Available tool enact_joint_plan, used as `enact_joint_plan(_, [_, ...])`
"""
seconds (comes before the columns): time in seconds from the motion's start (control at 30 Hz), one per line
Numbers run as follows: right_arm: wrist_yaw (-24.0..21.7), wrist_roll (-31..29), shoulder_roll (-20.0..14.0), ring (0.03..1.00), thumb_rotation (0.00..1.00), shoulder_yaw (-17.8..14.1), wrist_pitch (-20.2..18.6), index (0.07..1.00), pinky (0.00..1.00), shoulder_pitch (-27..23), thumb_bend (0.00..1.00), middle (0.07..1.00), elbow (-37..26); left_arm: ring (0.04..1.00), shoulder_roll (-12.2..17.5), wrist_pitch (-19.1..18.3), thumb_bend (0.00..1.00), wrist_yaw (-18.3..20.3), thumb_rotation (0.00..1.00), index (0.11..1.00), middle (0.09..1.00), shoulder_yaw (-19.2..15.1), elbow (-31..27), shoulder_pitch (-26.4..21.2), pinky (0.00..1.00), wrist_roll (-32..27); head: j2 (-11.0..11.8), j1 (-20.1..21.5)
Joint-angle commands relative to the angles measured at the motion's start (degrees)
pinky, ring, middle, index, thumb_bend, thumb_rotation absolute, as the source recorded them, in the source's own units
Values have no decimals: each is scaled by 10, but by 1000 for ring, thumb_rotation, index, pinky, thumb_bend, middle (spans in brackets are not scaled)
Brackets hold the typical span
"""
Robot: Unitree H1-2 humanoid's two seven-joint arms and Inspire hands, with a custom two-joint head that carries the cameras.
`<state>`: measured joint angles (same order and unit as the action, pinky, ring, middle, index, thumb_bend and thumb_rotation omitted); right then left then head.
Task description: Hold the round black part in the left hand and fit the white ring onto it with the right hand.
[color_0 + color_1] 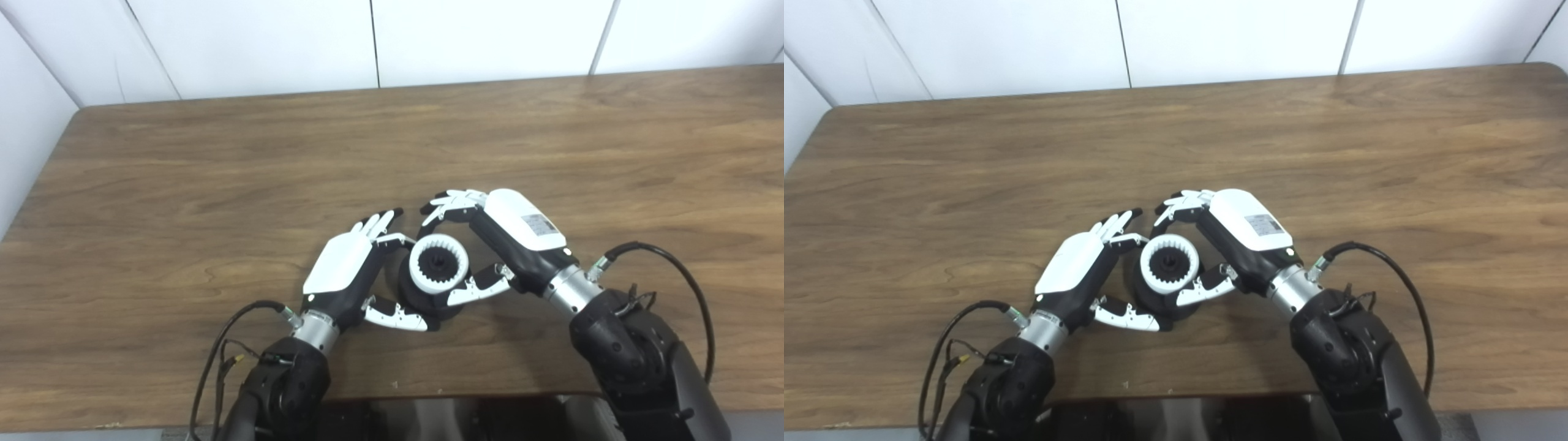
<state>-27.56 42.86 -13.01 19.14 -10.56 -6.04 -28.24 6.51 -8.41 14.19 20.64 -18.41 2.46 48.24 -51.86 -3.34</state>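
Both hands sit close to me. My left hand grips the black part so it stays put. My right hand opens around the white ring, letting it go.

The table is seen to be of brown wood grain with a smooth, faintly sheened finish. The white ring is shown as matt plastic, toothed inside, and the round black part as dull black. Glossy white shells and bare metal wrists are borne by the left hand and right hand.
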Motion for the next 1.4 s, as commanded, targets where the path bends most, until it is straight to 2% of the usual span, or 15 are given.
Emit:
enact_joint_plan(0.0, [-35,3,-11,962,416,-1,-20,814,961,-24,856,937,-27,1000,-4,7,915,-14,363,639,1000,-6,-23,-19,1000,-3,0,1])
enact_joint_plan(0.1, [-59,10,-16,982,434,0,-40,971,929,-30,987,993,-38,1000,-3,8,914,-15,377,639,1000,-7,-22,-19,1000,-4,0,1])
enact_joint_plan(0.13, [-64,11,-18,985,430,0,-44,985,925,-31,994,997,-41,1000,-4,9,915,-15,371,639,1000,-7,-22,-19,1000,-3,0,1])
enact_joint_plan(0.4, [-76,3,-27,1000,410,-8,-45,1000,903,-35,1000,1000,-40,1000,-4,9,919,-15,353,635,1000,-9,-24,-20,1000,-3,-2,-1])
enact_joint_plan(0.6, [-93,25,-36,1000,436,-2,-45,1000,878,-40,1000,1000,-40,1000,-3,8,916,-14,351,635,1000,-10,-24,-20,1000,-3,-2,-1])
enact_joint_plan(0.73, [-95,29,-37,1000,419,-7,-51,1000,880,-40,1000,1000,-43,1000,-3,8,918,-14,351,636,998,-11,-24,-20,1000,-2,0,2])
enact_joint_plan(1.1, [-73,-18,-42,1000,425,-81,-69,1000,944,-36,1000,1000,-57,1000,-1,8,916,-13,340,637,998,-13,-23,-20,1000,-4,6,6])
enact_joint_plan(1.23, [-57,-29,-44,1000,443,-101,-65,1000,973,-37,1000,1000,-53,1000,1,9,918,-13,340,636,996,-15,-19,-24,1000,-2,7,8])
enact_joint_plan(1.37, [-31,-45,-46,1000,445,-126,-60,1000,947,-38,1000,1000,-47,1000,6,8,916,-13,346,636,994,-16,-12,-31,1000,6,7,12])
